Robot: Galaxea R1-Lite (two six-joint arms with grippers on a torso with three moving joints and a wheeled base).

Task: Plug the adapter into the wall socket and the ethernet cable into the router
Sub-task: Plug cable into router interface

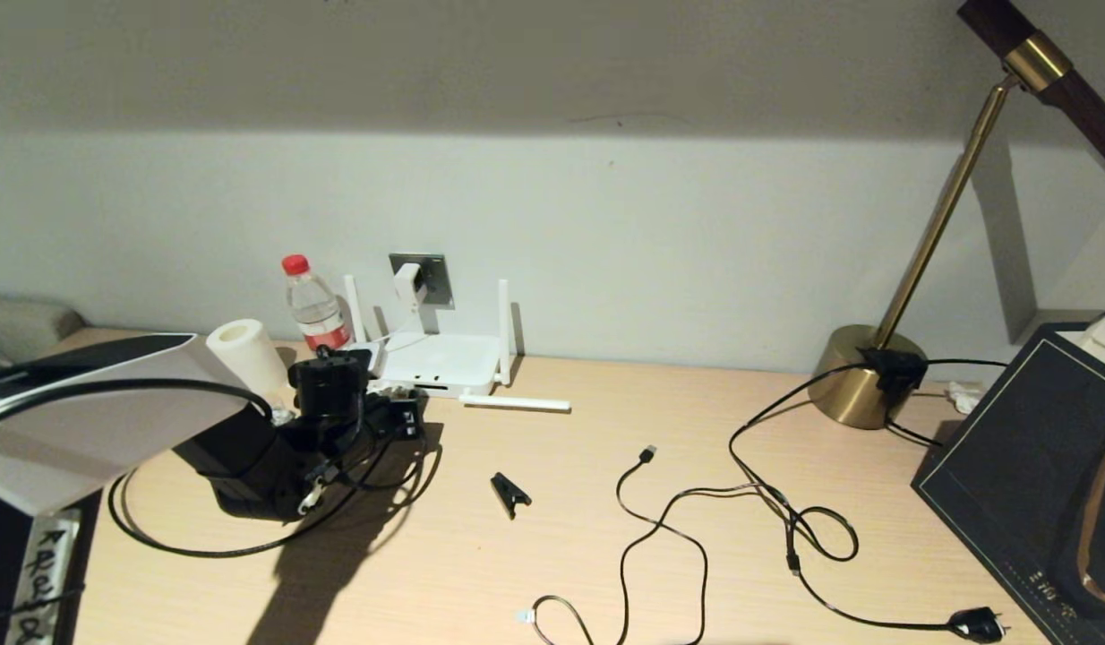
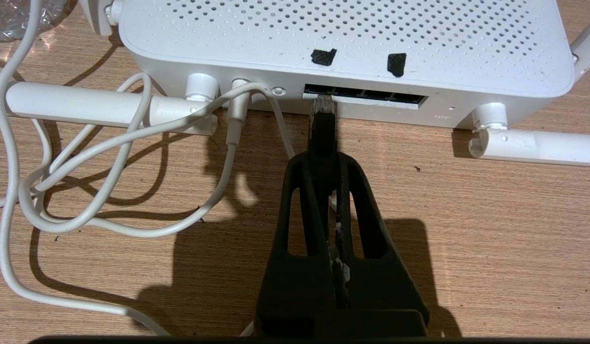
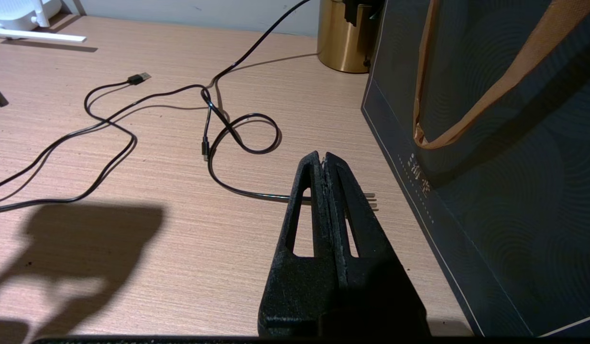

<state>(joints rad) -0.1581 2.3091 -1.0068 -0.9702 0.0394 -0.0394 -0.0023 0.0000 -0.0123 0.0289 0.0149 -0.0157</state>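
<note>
I have the left gripper (image 2: 323, 157) low over the light wooden desk (image 1: 606, 502), clamped together on the thick black ethernet cable (image 2: 322, 131) just behind its clear plastic clip connector. The connector tip sits at the mouth of the leftmost port in the row on the flat white rectangular router (image 2: 333, 33); I can't tell if it is fully seated. In the head view the router (image 1: 436, 363) lies at about 10 o'clock on the desk against the wall, 2 of its slim white antennas upright, 1 lying flat on the desk at its 4 o'clock. The small white cube adapter (image 1: 407, 284) sits in the dark grey square wall socket (image 1: 432, 276) at the router's 12 o'clock, its thin white cord (image 2: 132, 143) looping on the desk and running to the router's edge. The right gripper (image 3: 325, 165) hangs over the desk at 5 o'clock, fingers pressed together on nothing, beside a dark paper bag with tan handles (image 3: 491, 143). A thin black USB cable (image 3: 108, 91) snakes mid-desk.
</note>
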